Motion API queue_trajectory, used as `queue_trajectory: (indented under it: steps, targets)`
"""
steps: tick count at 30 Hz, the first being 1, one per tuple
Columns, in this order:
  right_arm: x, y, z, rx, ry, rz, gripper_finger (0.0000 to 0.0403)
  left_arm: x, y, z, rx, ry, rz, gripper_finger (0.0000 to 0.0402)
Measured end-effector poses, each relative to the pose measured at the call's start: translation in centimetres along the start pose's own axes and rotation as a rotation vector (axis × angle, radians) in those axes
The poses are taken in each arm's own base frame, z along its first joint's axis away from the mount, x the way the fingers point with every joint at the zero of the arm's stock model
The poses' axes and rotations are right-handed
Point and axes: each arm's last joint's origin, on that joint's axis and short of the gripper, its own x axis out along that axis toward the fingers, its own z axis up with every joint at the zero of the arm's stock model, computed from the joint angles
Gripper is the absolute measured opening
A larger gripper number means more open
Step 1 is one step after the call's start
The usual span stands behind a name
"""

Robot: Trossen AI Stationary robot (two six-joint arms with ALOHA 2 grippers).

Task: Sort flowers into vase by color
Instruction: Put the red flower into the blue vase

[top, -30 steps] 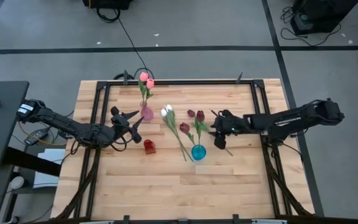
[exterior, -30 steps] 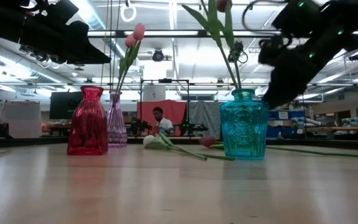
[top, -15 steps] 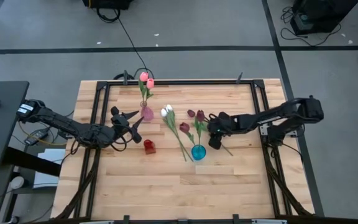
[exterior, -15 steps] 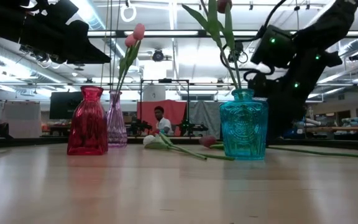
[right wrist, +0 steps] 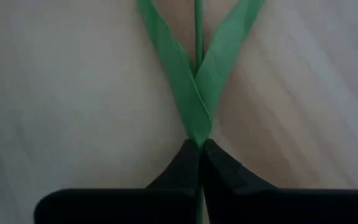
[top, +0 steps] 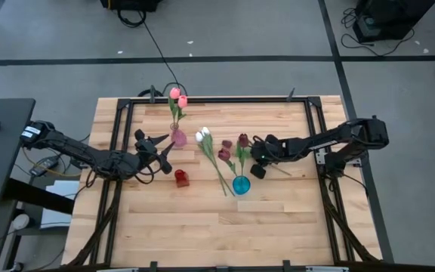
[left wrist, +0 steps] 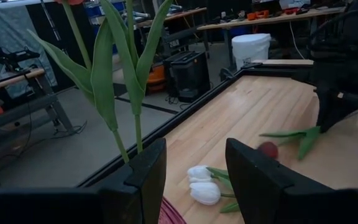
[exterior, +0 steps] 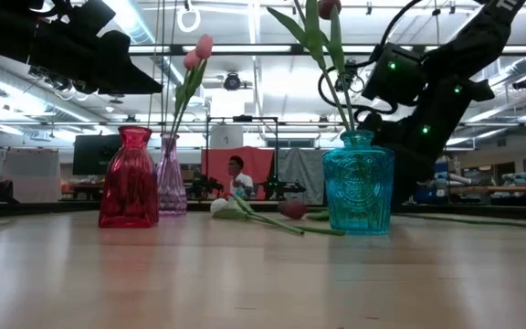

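On the counter [top: 202, 227], near its middle, the biggest change is in the right arm: a second ago it reached in from the right edge with its tool over the stem beside the teal vase [top: 241, 183], and now it has come lower and moved toward the middle, so the right tool [top: 257, 165] sits just beside that vase on its right. In the right wrist view its two fingers [right wrist: 194, 163] are pressed together on the green stem where the two leaves fork, so I judge it closed on a lying maroon tulip [top: 226, 144]. This tulip's head has shifted a little toward the near edge and to the left, which fits with the stem being moved. The left arm has not moved; the left tool [top: 161, 153] waits with its fingers apart near the pink vase [top: 178, 137], toward the left side of the counter. That vase holds the two pink tulips [top: 177, 97], and two maroon tulips stand in the teal vase. The red vase [top: 180, 177] holds nothing. The two white tulips [top: 202, 135] lie flat between the vases. So the pink colour looks done, and the next maroon flower seems to be in hand, not yet lifted.
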Motion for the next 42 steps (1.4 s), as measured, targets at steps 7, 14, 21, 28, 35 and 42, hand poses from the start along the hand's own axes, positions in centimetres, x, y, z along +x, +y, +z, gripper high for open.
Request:
queue_trajectory:
  steps: [7,14,21,28,35,42]
  targets:
    - [-3.9,-1.8,1.6,0.063,-0.197,0.021,0.0007,0.0,-0.1,0.0,-0.001,0.002,-0.021,0.0170]
    - [-8.1,-2.7,1.0,0.104,-0.626,0.141,0.0007,0.0,-0.1,-0.3,-0.001,0.016,-0.028,0.0170]
    - [-11.8,-2.6,-1.6,0.096,-1.143,0.333,0.0007,0.0,-0.1,-0.4,-0.011,0.023,-0.028,0.0170]
    - [-13.5,-0.8,-2.8,-0.098,-1.286,0.665,0.0007,0.0,0.0,-0.4,-0.011,0.022,-0.007,0.0170]
    - [-13.9,2.6,-1.3,-0.228,-1.299,0.718,0.0008,0.1,0.2,-0.1,-0.025,0.004,0.041,0.0170]
    - [-12.6,6.3,0.8,-0.274,-1.338,0.639,0.0008,0.2,0.3,0.0,-0.024,0.003,0.052,0.0170]
